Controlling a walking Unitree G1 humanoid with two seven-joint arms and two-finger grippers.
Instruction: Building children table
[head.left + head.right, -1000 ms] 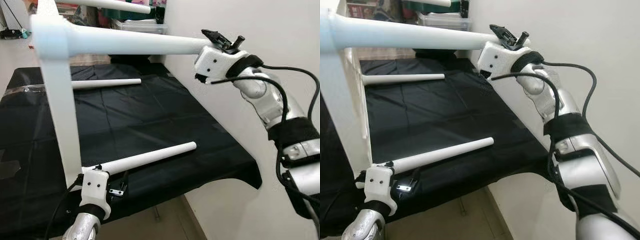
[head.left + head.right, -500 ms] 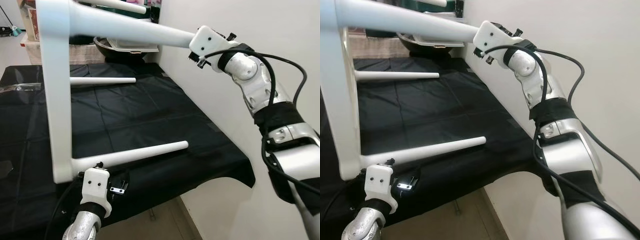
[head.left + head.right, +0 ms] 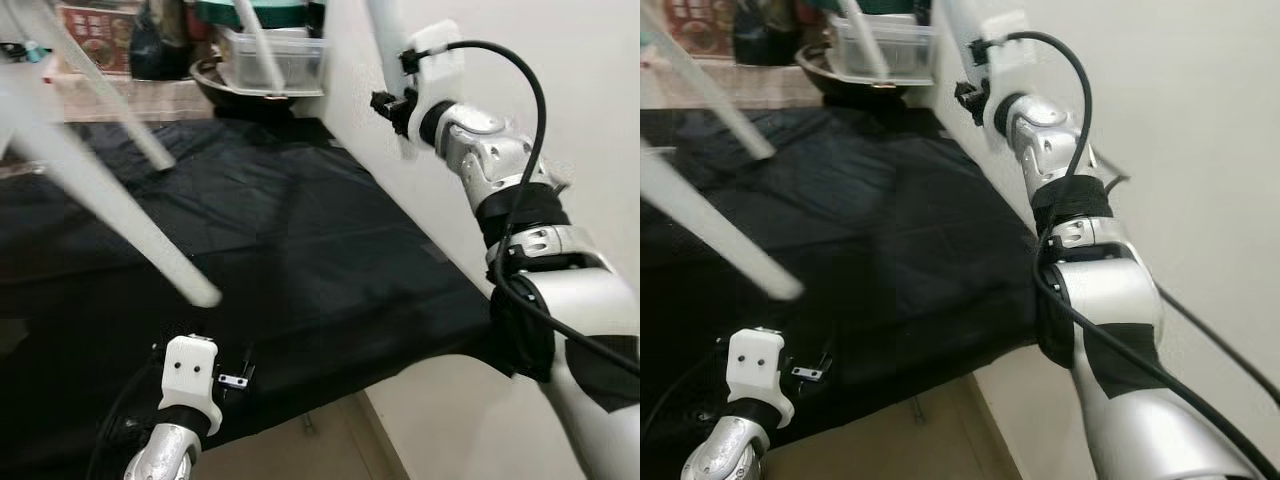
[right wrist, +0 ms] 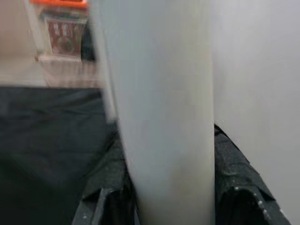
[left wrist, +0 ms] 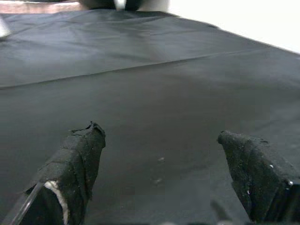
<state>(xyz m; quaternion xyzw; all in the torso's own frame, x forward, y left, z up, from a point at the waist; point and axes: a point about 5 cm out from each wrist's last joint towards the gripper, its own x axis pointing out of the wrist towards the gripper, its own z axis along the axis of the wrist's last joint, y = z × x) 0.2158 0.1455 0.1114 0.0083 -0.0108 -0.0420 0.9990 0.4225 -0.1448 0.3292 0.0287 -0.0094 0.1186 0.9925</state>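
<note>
A: Starting from the left, what is over the black cloth (image 3: 300, 250)?

B: The left gripper (image 5: 159, 173) hangs low at the cloth's near edge, its jaws spread apart with nothing between them. Above the cloth's left half, two white table legs (image 3: 120, 210) slant through the air, blurred.

A: And past the cloth's right edge?

B: The right gripper (image 3: 392, 105) is raised by the white wall (image 3: 560, 80), above the cloth's far right corner. Its jaws are clamped on another white leg (image 4: 164, 117) of the children's table. Behind the cloth sit a clear plastic box (image 3: 275, 60) and a dark bowl (image 3: 225, 90).
</note>
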